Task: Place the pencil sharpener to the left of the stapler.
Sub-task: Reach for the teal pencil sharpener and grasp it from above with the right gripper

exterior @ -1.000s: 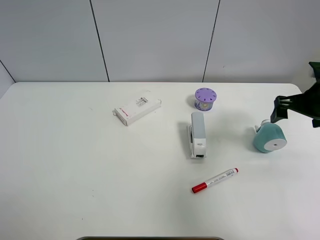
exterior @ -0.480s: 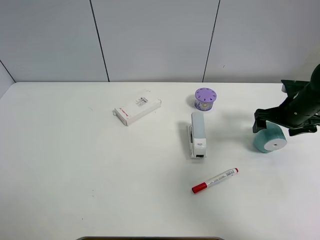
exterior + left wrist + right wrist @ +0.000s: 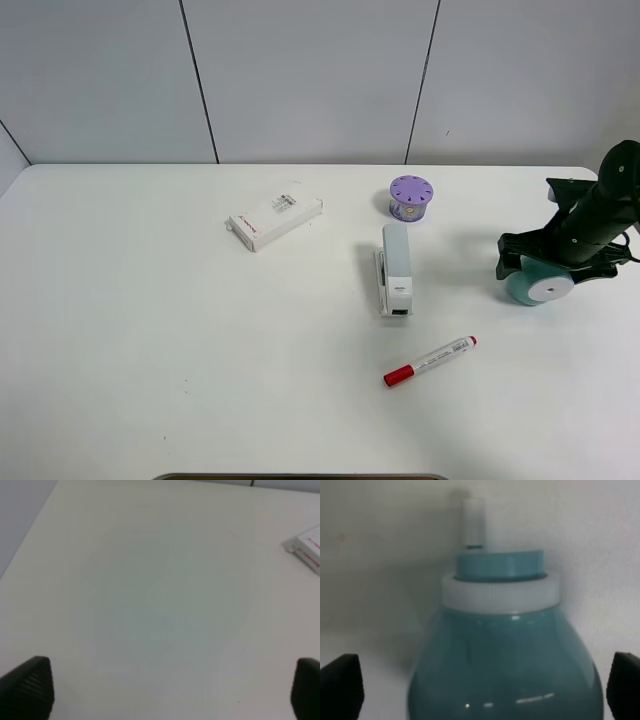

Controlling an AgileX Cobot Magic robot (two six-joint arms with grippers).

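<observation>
The teal pencil sharpener (image 3: 541, 285) lies on its side at the right of the table, its white round face toward the front. My right gripper (image 3: 553, 265) is open and low over it, one finger on each side of the barrel. In the right wrist view the sharpener (image 3: 504, 645) fills the space between the dark fingertips (image 3: 340, 689), with its white cap pointing away. The grey and white stapler (image 3: 396, 268) lies lengthwise at the table's centre, well left of the sharpener. My left gripper (image 3: 167, 687) is open over bare table and does not show in the exterior high view.
A purple round holed-top container (image 3: 410, 197) stands behind the stapler. A flat white box (image 3: 274, 219) lies at the back left, its corner (image 3: 305, 547) showing in the left wrist view. A red-capped marker (image 3: 430, 361) lies in front of the stapler.
My right gripper has come down and leftward from the right edge onto the sharpener, and now straddles it. The sharpener and the other objects have not moved.
</observation>
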